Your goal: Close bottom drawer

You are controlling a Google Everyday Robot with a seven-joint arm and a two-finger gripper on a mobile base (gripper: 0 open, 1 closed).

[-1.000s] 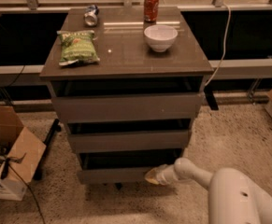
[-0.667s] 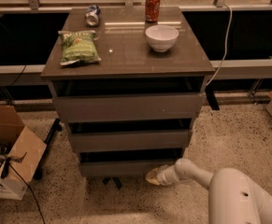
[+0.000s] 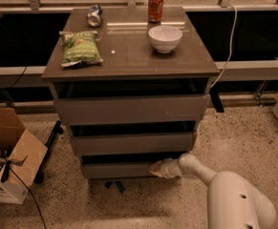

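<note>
The bottom drawer (image 3: 117, 170) is the lowest and narrowest of the cabinet's three grey-brown fronts. A dark gap shows above its front, so it stands slightly out. My gripper (image 3: 155, 168) is at the end of the white arm that reaches in from the lower right. Its tan tip rests against the right end of the bottom drawer's front. The middle drawer (image 3: 131, 143) and the wide top drawer (image 3: 131, 109) sit above it.
On the cabinet top (image 3: 129, 56) lie a green chip bag (image 3: 80, 47), a white bowl (image 3: 165, 37), a red soda can (image 3: 155, 6) and a tipped silver can (image 3: 94, 16). An open cardboard box (image 3: 9, 161) stands on the floor at left. A cable (image 3: 227, 46) hangs at right.
The bottom drawer front has moved back toward the cabinet, with my gripper following it inward. The objects on top have not moved.
</note>
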